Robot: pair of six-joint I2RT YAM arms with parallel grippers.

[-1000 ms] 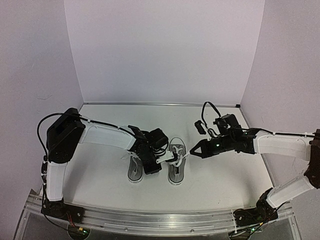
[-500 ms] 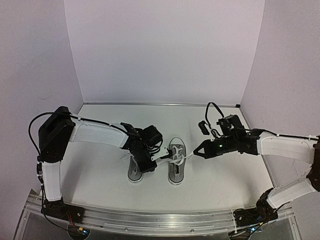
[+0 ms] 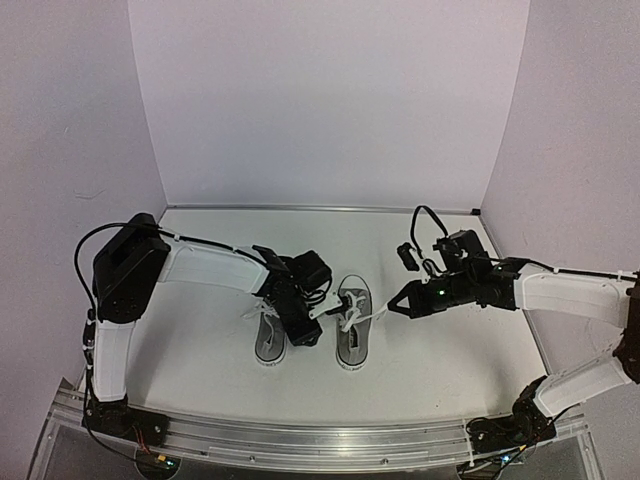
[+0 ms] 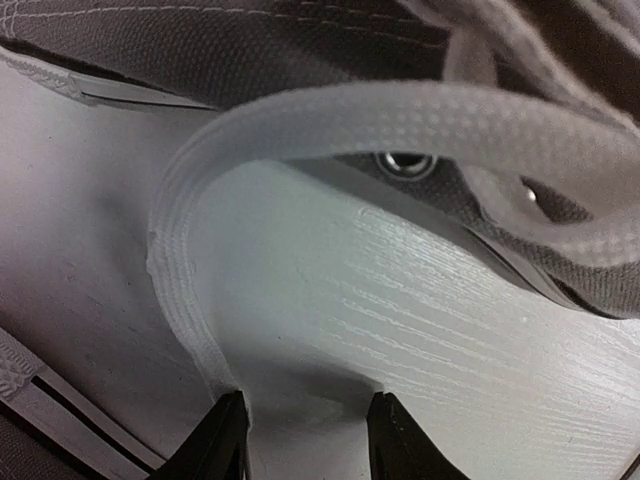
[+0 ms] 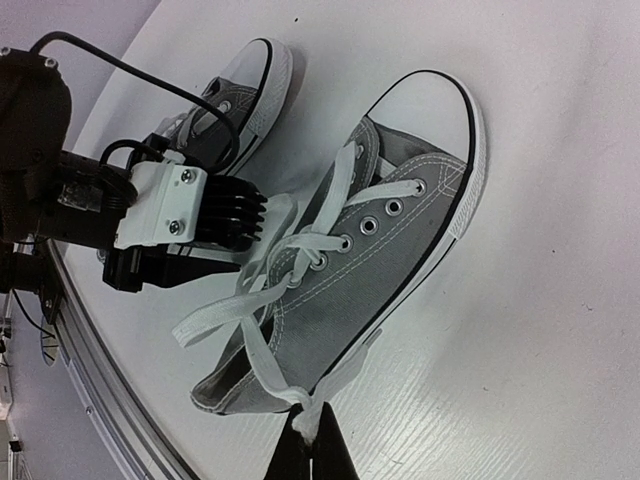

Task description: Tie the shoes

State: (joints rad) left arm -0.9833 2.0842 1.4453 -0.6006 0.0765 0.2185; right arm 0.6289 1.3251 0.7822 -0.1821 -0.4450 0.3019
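The white table is carrying both grey shoes side by side near its centre, toes pointing toward 12 o'clock: left shoe and right shoe. The right gripper, at the right shoe's 3 o'clock, is pinching a lace end tight. The left gripper, at that shoe's 9 o'clock, is sitting with jaws apart, a lace loop arching just ahead of them.

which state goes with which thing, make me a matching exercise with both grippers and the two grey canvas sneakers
1 left gripper
2 right gripper
3 left grey canvas sneaker
4 right grey canvas sneaker

a pinches a white lace end
b partly under the left arm
c fingers apart
d laces untied, lies between both grippers

Pairs: 1-c, 2-a, 3-b, 4-d
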